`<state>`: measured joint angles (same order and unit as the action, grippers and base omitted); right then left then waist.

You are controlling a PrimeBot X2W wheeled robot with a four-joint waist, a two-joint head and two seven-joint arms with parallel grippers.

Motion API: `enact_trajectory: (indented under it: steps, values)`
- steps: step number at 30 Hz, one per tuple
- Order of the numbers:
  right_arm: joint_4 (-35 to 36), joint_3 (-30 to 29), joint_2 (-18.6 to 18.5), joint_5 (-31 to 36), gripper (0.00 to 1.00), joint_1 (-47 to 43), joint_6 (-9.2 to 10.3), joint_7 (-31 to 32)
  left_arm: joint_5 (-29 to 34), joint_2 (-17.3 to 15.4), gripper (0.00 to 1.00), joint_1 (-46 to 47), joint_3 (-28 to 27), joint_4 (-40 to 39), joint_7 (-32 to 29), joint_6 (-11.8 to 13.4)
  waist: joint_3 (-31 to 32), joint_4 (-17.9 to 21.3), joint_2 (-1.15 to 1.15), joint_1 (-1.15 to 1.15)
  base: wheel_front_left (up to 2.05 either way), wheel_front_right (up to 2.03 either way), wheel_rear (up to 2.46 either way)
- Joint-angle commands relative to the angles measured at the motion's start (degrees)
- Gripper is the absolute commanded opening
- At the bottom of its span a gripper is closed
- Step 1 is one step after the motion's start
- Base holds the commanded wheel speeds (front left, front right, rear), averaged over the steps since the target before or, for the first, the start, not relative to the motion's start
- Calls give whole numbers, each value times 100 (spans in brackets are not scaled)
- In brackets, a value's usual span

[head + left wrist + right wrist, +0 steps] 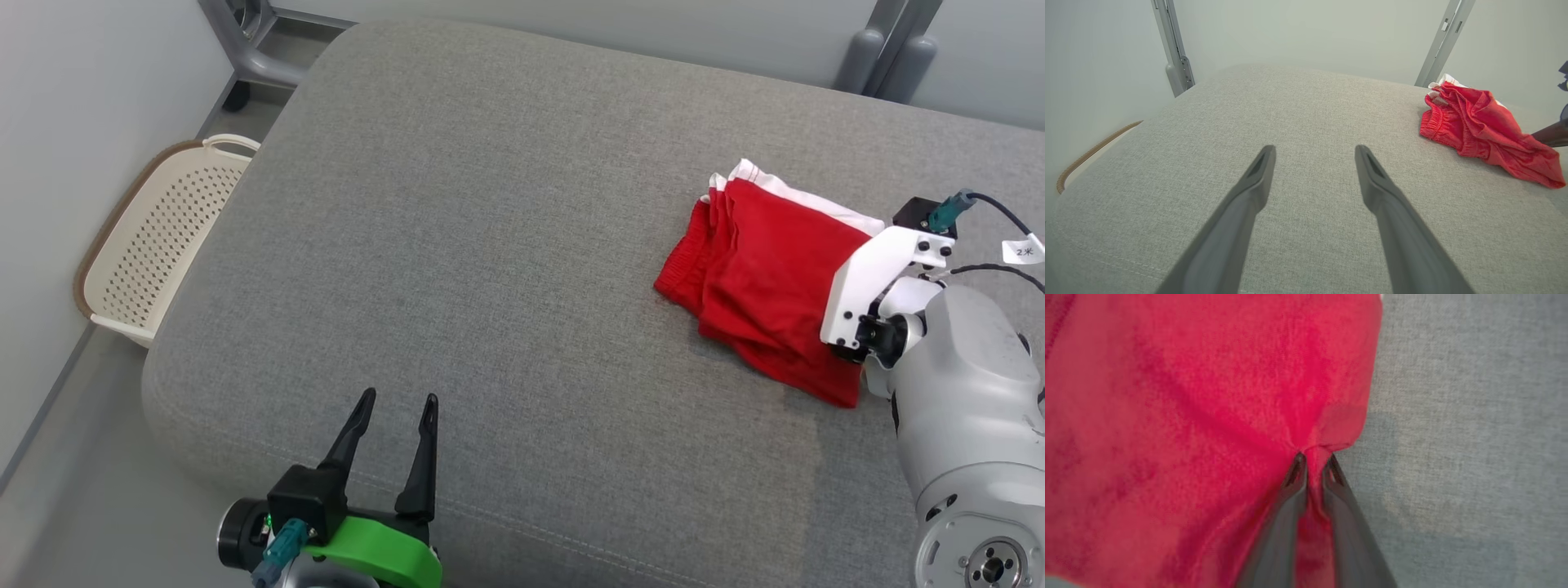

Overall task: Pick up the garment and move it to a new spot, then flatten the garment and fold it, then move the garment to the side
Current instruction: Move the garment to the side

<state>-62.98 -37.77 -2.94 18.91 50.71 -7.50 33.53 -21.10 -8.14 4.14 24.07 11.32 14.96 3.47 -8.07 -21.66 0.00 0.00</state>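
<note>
garment [759,269]: red, folded in layers, lying on the right side of the cushion [457,245].
right pincer [1314,459]: nipped tight on a fold at the garment's edge (cloth caught between both fingers).
left pincer [397,402]: spread wide, empty, well apart from the garment.
step: pick-up; best lifted straight and slowly, checking the pinch holds before carrying to a new spot.

A broad grey fabric cushion [490,245] fills the middle, with a stitched seam along its near edge. Off its left corner, a cream perforated basket [155,237] with a brown rim sits on the floor [65,474] by the pale wall [82,82]. Grey metal posts [890,49] rise behind.
</note>
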Motion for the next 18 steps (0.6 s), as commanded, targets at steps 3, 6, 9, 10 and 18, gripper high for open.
enact_trajectory:
  steps: [3,6,9,10,18]
  values:
    - [-66,112,-13,90,0,70,3,-73,-21,25,100,70,-44,18,27,25,58,77,0,0,0,0,0]
    - [-199,311,-9,92,0,161,3,-101,-21,32,100,22,-76,10,27,36,166,199,0,0,0,0,0]
    - [-409,581,-8,25,0,239,3,-103,-18,23,100,-44,-106,2,26,38,304,376,0,0,0,0,0]
    - [-477,682,-10,10,0,263,3,-115,-17,15,100,-67,-117,5,27,38,350,447,0,0,0,0,0]
    - [-989,1825,-45,-167,0,289,4,-176,-38,-5,100,-205,-270,-41,24,69,709,1154,0,0,0,0,0]
